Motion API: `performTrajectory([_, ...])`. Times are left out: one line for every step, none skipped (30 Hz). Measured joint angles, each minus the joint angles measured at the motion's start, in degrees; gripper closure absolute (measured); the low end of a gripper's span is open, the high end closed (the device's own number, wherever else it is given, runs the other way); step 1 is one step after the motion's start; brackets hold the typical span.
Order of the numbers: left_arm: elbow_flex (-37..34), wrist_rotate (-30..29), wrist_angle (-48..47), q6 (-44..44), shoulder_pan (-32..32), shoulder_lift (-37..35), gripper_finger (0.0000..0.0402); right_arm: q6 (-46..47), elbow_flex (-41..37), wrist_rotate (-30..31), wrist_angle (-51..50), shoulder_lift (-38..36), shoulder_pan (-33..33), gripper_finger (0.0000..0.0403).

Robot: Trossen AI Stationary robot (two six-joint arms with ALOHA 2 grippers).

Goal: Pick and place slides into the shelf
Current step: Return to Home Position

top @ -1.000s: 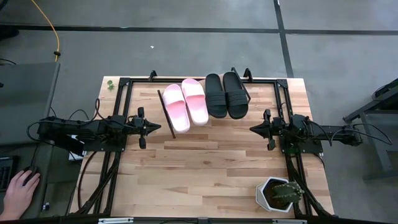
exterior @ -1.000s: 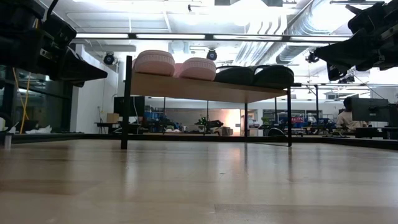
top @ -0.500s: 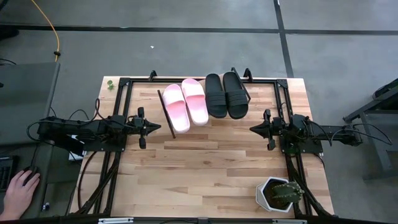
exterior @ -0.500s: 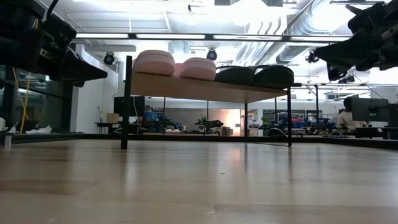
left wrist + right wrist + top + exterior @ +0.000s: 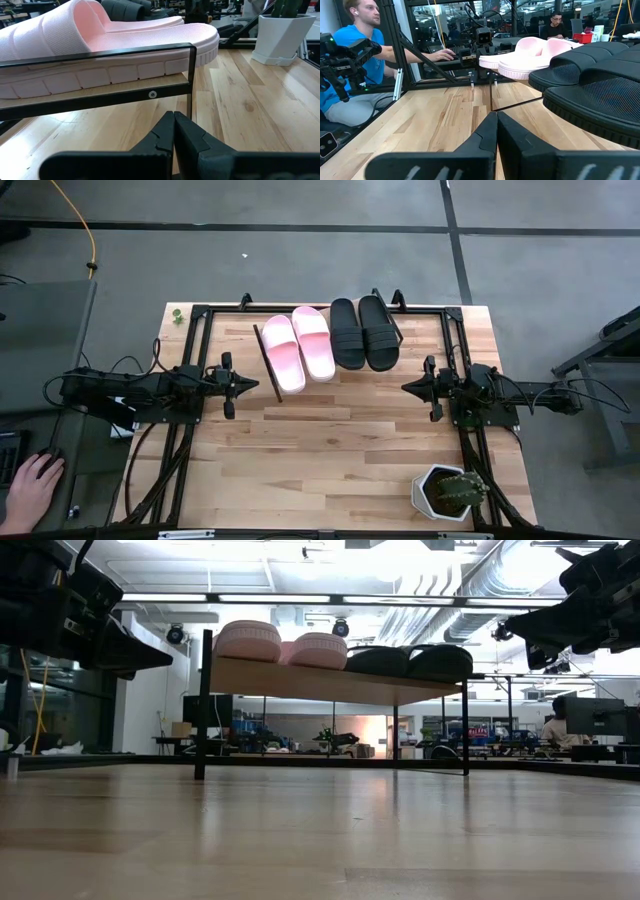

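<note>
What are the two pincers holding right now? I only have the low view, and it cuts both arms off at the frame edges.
Observer: Nothing. The left pincer is shut and empty, at the left side of the table, pointing at the end of the shelf.
Operator: And the right one?
Observer: The right pincer is shut and empty too, at the table's right side.
Operator: Anything on the table outside my view?
Observer: A potted cactus stands by the right arm, at the table edge opposite the shelf, apart from both pincers.
</note>
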Motion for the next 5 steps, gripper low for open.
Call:
performTrajectory([0.0,0.0,0.0,0.0,0.0,0.0,0.0401,0.0,0.0,0.0,0.0,0.0,0.0,0.0402])
performTrajectory([0.0,0.0,0.0,0.0,0.0,0.0,0.0401,0.0,0.0,0.0,0.0,0.0,0.0,0.0402])
performTrajectory([0.0,0.0,0.0,0.0,0.0,0.0,0.0401,0.0,0.0,0.0,0.0,0.0,0.0,0.0402])
performTrajectory([0.0,0.0,0.0,0.0,0.0,0.0,0.0401,0.0,0.0,0.0,0.0,0.0,0.0,0.0402])
performTrajectory([0.0,0.0,0.0,0.0,0.0,0.0,0.0401,0.0,0.0,0.0,0.0,0.0,0.0,0.0402])
